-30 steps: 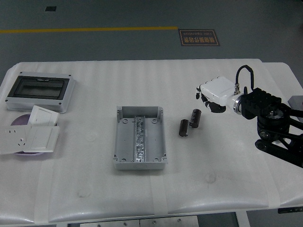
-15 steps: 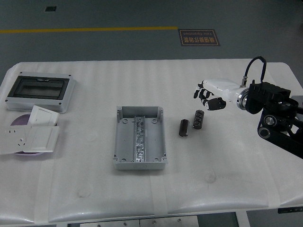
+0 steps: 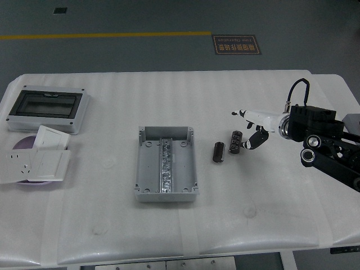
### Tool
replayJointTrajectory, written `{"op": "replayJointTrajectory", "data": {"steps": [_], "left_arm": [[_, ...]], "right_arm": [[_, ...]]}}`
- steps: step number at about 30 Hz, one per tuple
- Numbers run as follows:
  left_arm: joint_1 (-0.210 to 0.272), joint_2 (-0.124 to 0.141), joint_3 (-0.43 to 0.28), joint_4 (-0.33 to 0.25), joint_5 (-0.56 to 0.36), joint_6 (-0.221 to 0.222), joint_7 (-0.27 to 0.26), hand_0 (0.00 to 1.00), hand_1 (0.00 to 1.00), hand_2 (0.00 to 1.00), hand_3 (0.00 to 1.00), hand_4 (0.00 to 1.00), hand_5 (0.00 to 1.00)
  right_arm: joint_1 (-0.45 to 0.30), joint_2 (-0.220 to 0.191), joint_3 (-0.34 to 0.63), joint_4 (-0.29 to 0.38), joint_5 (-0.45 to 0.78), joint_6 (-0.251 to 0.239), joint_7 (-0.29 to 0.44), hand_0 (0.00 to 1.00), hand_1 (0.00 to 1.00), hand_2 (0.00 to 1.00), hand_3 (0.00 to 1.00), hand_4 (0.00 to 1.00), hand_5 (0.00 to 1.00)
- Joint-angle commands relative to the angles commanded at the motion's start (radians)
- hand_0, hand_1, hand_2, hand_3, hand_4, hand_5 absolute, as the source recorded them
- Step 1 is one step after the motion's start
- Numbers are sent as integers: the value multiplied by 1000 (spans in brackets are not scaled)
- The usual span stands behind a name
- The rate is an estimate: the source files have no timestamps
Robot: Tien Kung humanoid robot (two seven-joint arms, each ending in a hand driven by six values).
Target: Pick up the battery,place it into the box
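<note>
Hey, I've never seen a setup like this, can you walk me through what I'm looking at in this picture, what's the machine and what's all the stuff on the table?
This is one view from a camera high on a humanoid robot, looking down over its white table. The black arm coming in from the right ends in a white robot hand, its fingers beside a dark cylinder, a battery. It does not seem to hold it yet. A second battery lies just left of it. In the middle sits an open grey box, where a battery should go. At far left are a grey case with a dark window and white wall sockets. The left arm is out of view.
</note>
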Motion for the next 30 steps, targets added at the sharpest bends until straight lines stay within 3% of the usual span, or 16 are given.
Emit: {"op": "replayJointTrajectory", "data": {"steps": [1, 9, 24, 30], "left_arm": [[0, 0, 1, 0, -2, 0, 0, 649, 667, 600, 633, 623, 13], [-2, -1, 8, -1, -11, 2, -1, 649, 667, 600, 632, 622, 12], [-2, -1, 19, -1, -23, 5, -3, 650, 667, 598, 632, 620, 11], [-2, 0, 18, -1, -22, 6, -4, 649, 666, 598, 631, 619, 12]], "right_arm": [[-1, 2, -1, -2, -2, 3, -3, 703, 789, 998, 998, 922, 292], [-1, 18, -27, -24, -2, 3, -15, 706, 790, 998, 998, 945, 310], [-2, 63, -62, -106, -3, -93, -6, 697, 778, 998, 998, 942, 325], [-5, 75, -76, -122, -11, -104, -15, 679, 752, 998, 998, 940, 350]]}}
